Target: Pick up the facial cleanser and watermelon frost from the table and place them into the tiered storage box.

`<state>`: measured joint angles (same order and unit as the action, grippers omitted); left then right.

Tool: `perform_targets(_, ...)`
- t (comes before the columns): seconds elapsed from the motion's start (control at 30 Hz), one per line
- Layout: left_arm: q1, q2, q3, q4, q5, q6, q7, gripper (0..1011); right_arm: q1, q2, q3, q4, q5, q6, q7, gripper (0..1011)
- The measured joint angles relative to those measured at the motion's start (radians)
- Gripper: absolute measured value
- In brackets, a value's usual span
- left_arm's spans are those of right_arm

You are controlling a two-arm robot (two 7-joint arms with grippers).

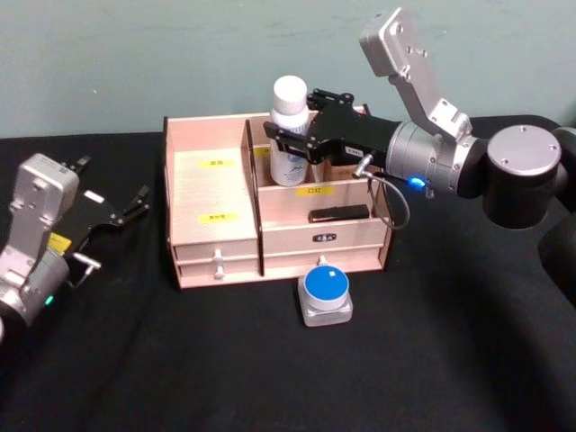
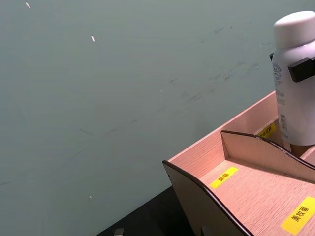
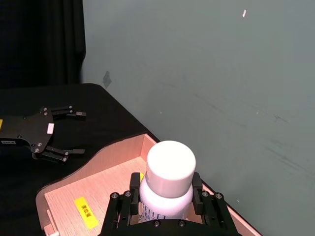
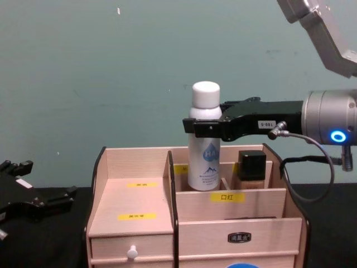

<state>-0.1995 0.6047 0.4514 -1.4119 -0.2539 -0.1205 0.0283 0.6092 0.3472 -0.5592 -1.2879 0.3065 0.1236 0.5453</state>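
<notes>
Bottle (image 4: 204, 162) clamped below cap by right claw (image 4: 204, 127) at box (image 4: 129, 166) rear slot; judged rigid, slick; left claw (image 1: 115, 180) spread beside box

The tiered storage box (image 4: 254, 207) hides the white bottle's (image 4: 204, 148) base.

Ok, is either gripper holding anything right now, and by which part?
The right gripper grips the white-capped bottle at its shoulder, just under the cap, its base inside the tiered storage box. The left gripper sits open, holding nothing.
</notes>
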Motion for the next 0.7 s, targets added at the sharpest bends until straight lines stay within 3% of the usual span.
perform_targets(0.7,0.0,0.0,0.0,0.0,0.0,0.0,0.0,1010,0.007,-0.019,0.007,0.062,0.003,-0.034,0.017,613)
